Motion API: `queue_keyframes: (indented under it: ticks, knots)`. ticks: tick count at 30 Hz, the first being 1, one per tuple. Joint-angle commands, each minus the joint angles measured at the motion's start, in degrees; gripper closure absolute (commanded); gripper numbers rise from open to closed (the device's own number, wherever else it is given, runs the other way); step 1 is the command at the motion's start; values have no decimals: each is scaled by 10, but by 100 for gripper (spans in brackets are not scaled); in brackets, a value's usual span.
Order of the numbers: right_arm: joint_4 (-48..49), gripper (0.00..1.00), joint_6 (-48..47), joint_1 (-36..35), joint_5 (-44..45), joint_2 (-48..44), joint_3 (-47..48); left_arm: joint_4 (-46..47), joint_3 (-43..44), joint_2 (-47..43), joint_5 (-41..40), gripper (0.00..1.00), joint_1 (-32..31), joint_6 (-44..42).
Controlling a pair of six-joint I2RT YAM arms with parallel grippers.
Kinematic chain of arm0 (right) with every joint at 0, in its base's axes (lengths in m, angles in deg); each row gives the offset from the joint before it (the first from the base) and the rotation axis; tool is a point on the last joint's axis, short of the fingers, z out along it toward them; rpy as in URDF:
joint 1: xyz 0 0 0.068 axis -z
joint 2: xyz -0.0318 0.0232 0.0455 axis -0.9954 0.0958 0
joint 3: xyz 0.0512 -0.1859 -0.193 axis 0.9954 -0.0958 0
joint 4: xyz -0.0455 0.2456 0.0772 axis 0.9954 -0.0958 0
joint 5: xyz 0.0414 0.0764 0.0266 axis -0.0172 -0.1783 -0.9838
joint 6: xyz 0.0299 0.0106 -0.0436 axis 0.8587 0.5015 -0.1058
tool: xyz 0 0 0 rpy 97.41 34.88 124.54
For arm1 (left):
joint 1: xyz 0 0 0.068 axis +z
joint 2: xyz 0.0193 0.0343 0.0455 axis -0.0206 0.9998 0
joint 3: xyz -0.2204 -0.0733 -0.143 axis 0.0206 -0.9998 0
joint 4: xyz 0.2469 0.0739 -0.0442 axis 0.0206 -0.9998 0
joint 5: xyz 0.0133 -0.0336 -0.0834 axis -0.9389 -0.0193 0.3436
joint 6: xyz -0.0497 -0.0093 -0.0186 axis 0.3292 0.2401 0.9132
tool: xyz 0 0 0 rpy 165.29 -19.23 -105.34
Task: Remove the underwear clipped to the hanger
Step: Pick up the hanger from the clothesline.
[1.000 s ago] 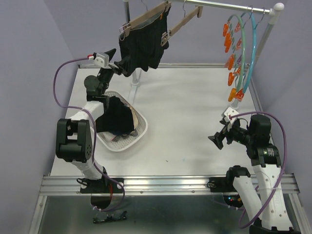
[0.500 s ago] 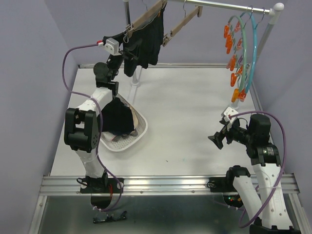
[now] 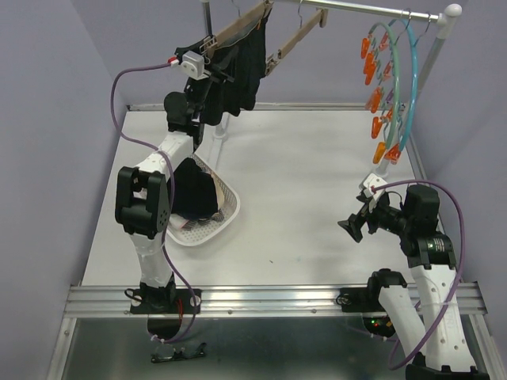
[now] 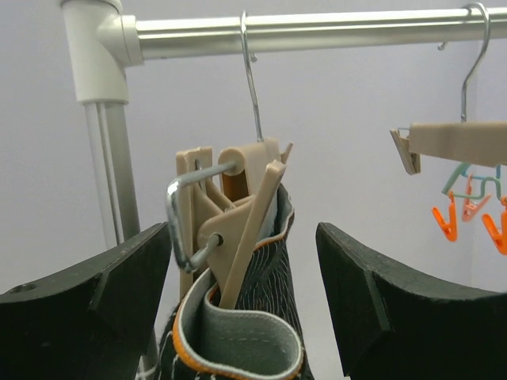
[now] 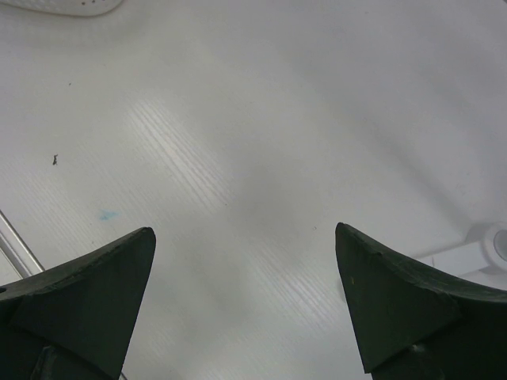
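A black pinstriped underwear [image 3: 247, 67] with a grey, orange-edged waistband [image 4: 261, 348] hangs clipped to a beige hanger [image 3: 238, 24] on the metal rail [image 3: 356, 8]. My left gripper [image 3: 215, 70] is raised to the hanger's near clip [image 4: 230, 206]. It is open, with one finger on each side of the clip and waistband and not touching them [image 4: 243, 237]. My right gripper [image 3: 352, 226] is open and empty, low over the bare white table [image 5: 245, 233]. More black underwear [image 3: 194, 194] lies in the white basket [image 3: 231, 207].
A second beige clip hanger [image 3: 297, 36] hangs empty to the right on the rail; it also shows in the left wrist view [image 4: 459, 142]. Teal ring hangers with orange pegs [image 3: 388, 87] hang at the far right. The rack's pole [image 4: 111, 158] stands left of my left gripper.
My left gripper has risen and moved right, from the underwear's lower left corner up to the hanger's clip. The underwear now hangs narrower. The right arm has not moved.
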Motion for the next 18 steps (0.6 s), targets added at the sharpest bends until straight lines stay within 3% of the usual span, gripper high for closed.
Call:
queue_keyframes:
  ticks: [1, 18]
  knots:
    - [22, 0, -4, 4, -13, 3, -11, 209, 41, -2, -27, 16, -2, -18]
    - [22, 0, -5, 3, -13, 11, -10, 264, 54, 10, -44, 26, -9, 7]
